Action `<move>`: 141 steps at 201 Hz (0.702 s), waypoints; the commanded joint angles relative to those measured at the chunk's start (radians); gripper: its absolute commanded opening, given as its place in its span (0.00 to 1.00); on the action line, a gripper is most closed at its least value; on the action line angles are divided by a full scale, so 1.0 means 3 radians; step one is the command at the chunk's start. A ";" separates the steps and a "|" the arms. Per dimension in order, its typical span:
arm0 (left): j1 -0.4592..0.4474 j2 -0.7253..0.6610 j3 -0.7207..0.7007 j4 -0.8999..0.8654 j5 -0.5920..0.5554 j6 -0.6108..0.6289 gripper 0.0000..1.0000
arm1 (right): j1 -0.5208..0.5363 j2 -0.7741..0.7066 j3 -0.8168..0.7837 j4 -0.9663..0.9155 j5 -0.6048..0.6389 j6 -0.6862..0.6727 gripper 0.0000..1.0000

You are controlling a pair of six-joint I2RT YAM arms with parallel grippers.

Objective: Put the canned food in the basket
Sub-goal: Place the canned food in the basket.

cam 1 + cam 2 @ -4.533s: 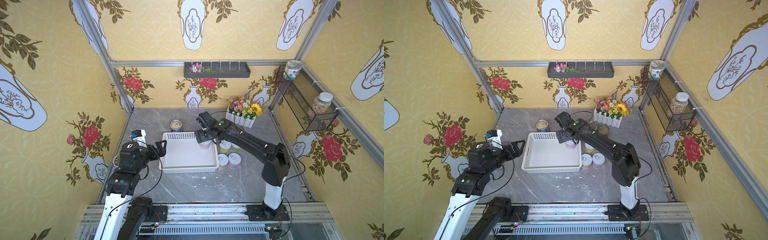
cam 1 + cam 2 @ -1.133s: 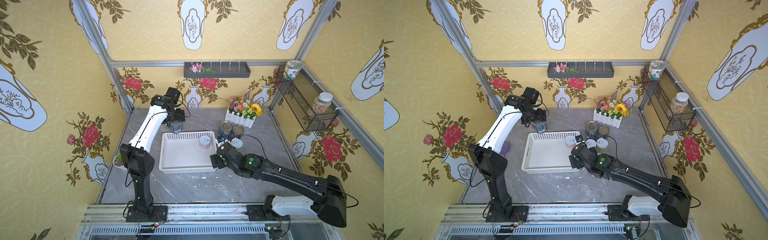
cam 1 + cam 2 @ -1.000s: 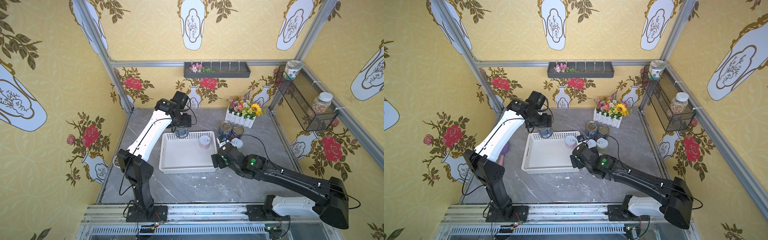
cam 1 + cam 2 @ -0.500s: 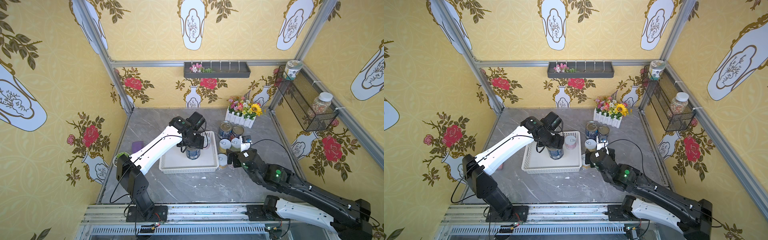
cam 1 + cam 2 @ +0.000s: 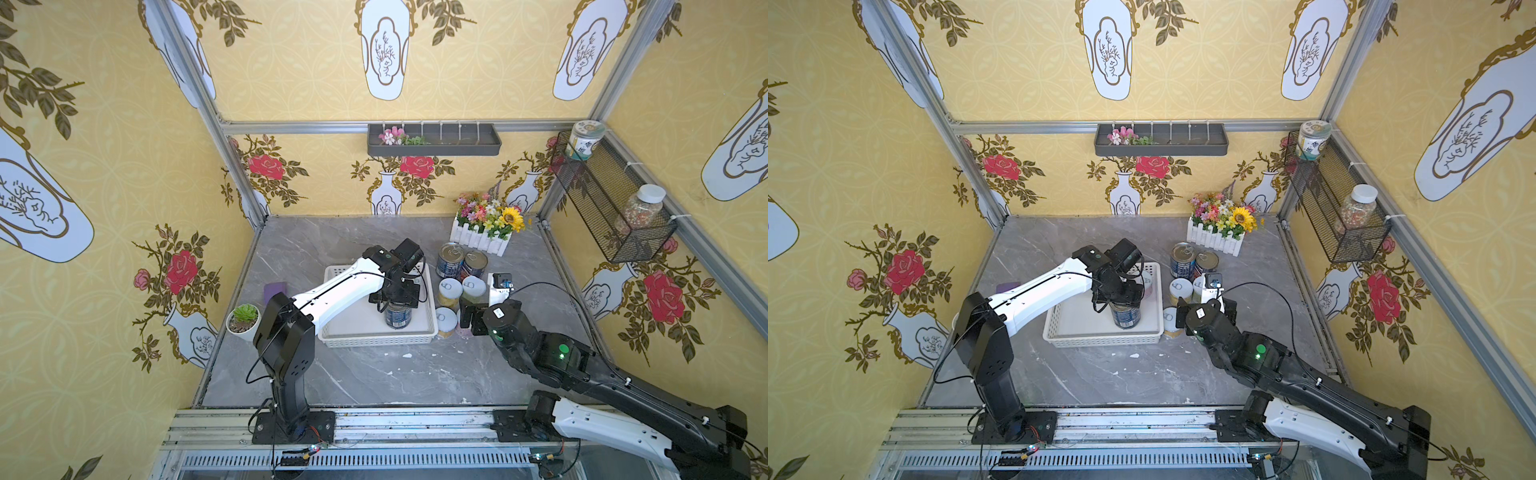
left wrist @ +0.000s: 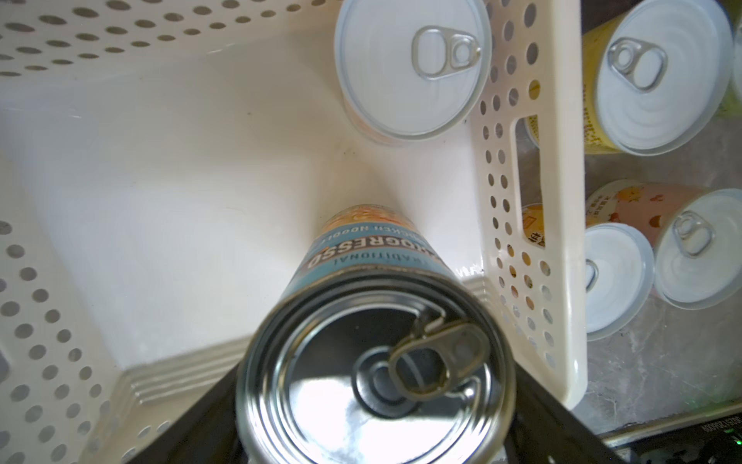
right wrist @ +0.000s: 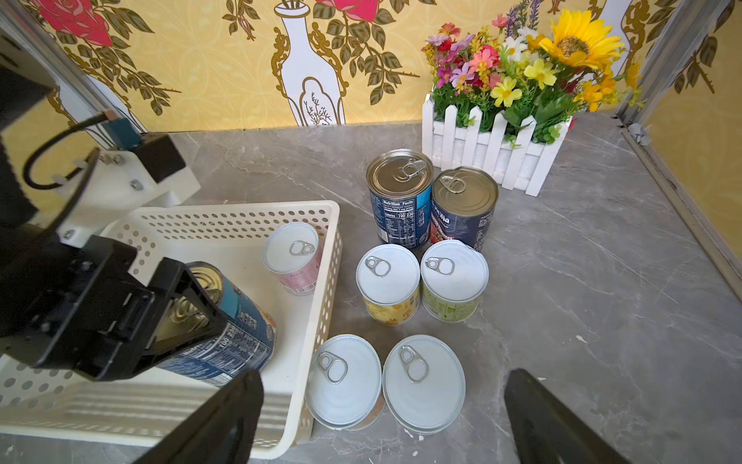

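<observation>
1. Table: grey marble-look top. Every item I list below is on or over it.
2. Left arm: white link, reaches from the near-left base over the basket. Right arm: black, reaches from the near-right base toward the cans outside the basket.
3. Basket: white, perforated walls, approx. table ctr, seen in both top views.
4. Planter: white picket box w/ mixed flowers, far-right, near the back wall.
5. Left gripper: clamped on the blue-label can, jaws on opposite sides near its top. Pos.: inside the basket, near-right part. The can leans in the right wrist view. I cannot tell whether its base touches the basket floor.
6. Right gripper: jaws spread wide, nothing btw them. Pos.: above the two nearest white-lidded cans, just right of the basket.
7. Second blue can and third blue can: metal, upright, side by side, just in front of the planter, outside the basket.
8. White-lidded cans, shorter:
 - Pink can: upright in the basket's far-right corner.
 - Yellow can and green can: side by side, outside, just in front of the two blue cans.
 - Yellow-sided near can: outside, hard against the basket's right wall.
 - Pink-sided near can: just beside it, on the side away from the basket.
</observation>
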 commanded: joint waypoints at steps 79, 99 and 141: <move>-0.0057 0.0396 0.0326 0.0334 -0.0008 -0.0042 0.75 | 0.0000 -0.0024 -0.0006 0.0094 -0.0054 -0.0013 0.97; -0.0059 0.0454 0.0354 0.0361 0.0027 -0.0019 0.75 | -0.0001 -0.0022 -0.0008 0.0101 -0.0064 -0.0017 0.97; -0.0062 0.0560 0.0492 0.0380 -0.0003 -0.0008 0.75 | 0.0000 0.0001 -0.0006 0.0116 -0.0113 -0.0026 0.97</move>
